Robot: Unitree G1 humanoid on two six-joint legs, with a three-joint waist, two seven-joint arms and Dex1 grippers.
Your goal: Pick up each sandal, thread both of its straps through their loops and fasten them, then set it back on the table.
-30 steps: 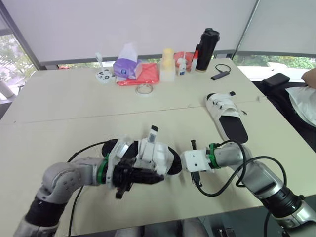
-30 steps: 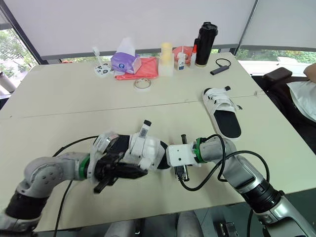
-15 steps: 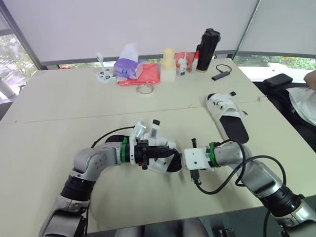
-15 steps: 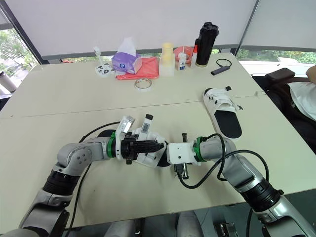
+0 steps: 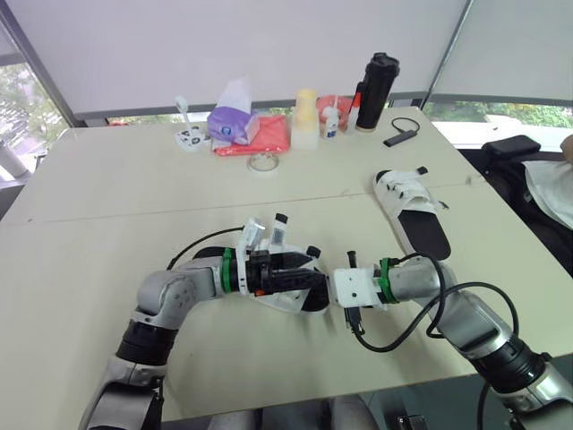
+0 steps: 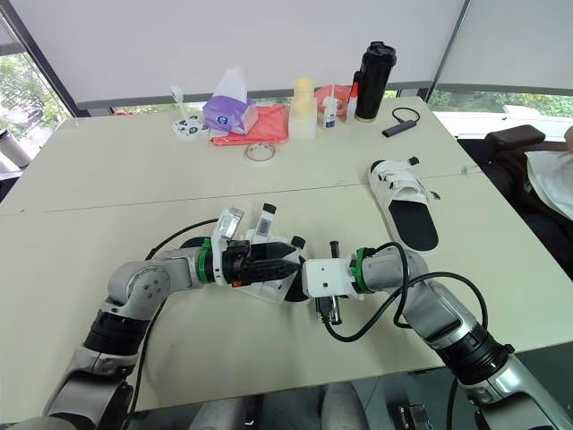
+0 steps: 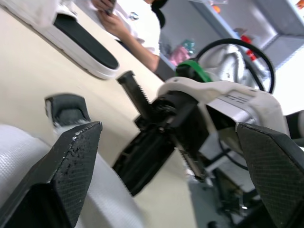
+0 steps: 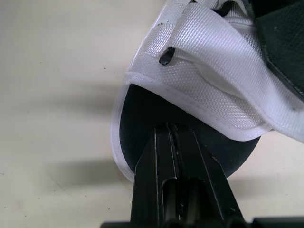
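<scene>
The near sandal (image 5: 295, 303), with white straps and a black footbed, lies on the table (image 5: 134, 188) in front of me. Two strap ends stick up from it. My left gripper (image 5: 304, 269) reaches over its straps, open; in the left wrist view its two fingers (image 7: 71, 156) stand wide apart above a white strap (image 7: 28, 156). My right gripper (image 8: 168, 130) is shut, its tip resting on the toe end of the black footbed (image 8: 142, 114). The second sandal (image 5: 414, 215) lies flat to the right, farther back.
Along the far edge stand a purple tissue pack (image 5: 231, 121), a red cloth (image 5: 261, 134), a tape roll (image 5: 261, 162), a pale yellow container (image 5: 305, 116), a black bottle (image 5: 376, 90) and a black cable (image 5: 403, 133). A person (image 5: 553, 184) sits off the table's right side.
The left arm moved a little way over the sandal and slightly down, then its fingers opened wide. The sandal stayed on the table. The right arm has stayed put.
</scene>
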